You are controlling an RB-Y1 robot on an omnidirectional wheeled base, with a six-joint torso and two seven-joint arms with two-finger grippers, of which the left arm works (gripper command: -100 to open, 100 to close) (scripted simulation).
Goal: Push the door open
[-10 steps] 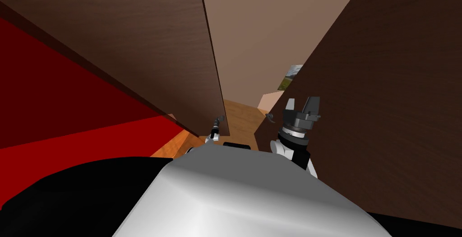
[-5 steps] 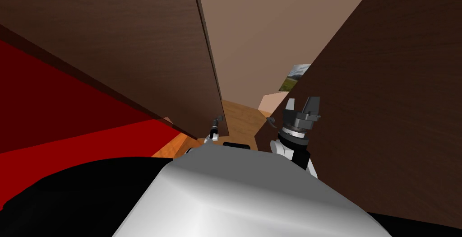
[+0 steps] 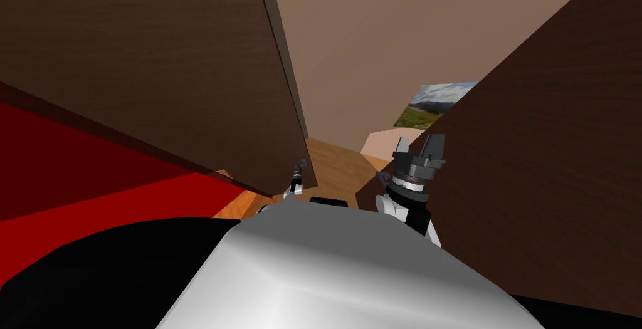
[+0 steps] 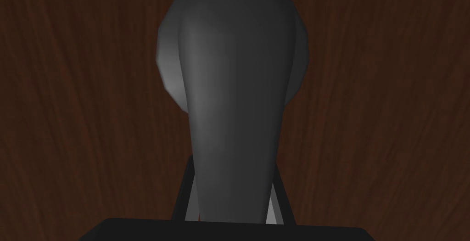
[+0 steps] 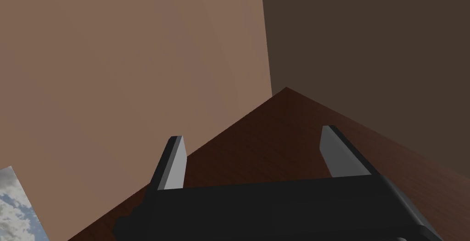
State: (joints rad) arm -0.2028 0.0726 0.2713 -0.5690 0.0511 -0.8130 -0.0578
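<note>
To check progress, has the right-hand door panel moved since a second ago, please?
Yes: the right-hand door panel swung rightward, uncovering more of the wall picture.

The head camera looks steeply down and forward along the dark brown wood-grain door (image 3: 157, 62) toward a tan wall (image 3: 376, 43). The left wrist camera sits almost against the dark grey rounded door handle (image 4: 234, 91). The right wrist camera faces that same wall, sharing its landscape picture (image 3: 439, 103) with the head view.
</note>
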